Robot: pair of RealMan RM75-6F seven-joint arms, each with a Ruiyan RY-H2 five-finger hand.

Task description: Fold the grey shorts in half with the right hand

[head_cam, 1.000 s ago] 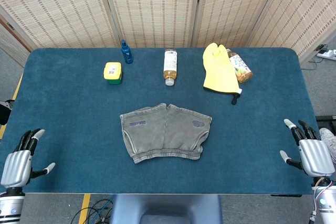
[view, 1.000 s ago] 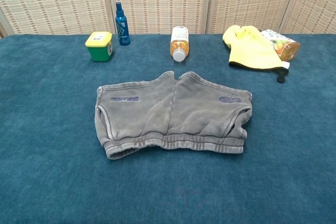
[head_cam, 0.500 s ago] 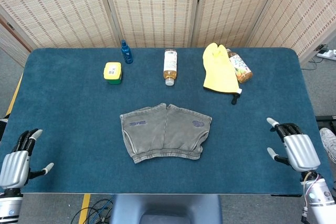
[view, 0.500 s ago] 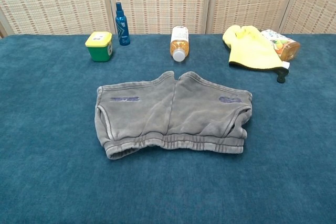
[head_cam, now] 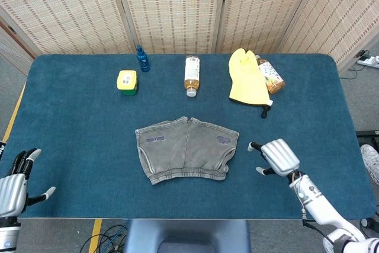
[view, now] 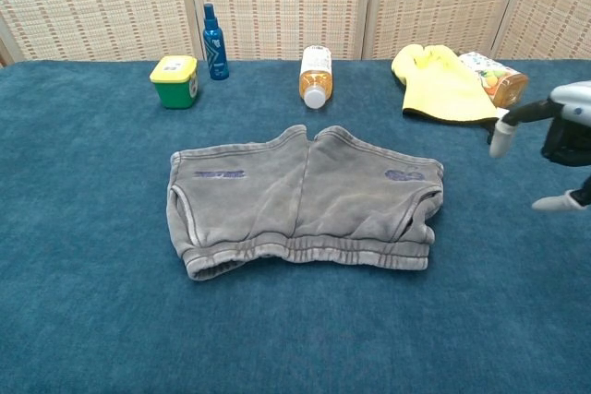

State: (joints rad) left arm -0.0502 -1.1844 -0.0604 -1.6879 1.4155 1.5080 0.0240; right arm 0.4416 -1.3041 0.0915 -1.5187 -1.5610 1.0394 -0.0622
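The right hand (head_cam: 277, 156) has its fingers (view: 501, 138) spread apart and holds nothing; it hovers over the blue table (head_cam: 71, 134) just beside the right edge of the grey shorts (head_cam: 186, 149), not touching them. The shorts lie flat and unfolded at the table's middle. The left hand (head_cam: 13, 183) sits at the near left corner, fingers apart and empty, well apart from the shorts.

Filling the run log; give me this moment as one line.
right hand: open, beside grey shorts, not touching | shorts: flat, unfolded | left hand: open, table edge
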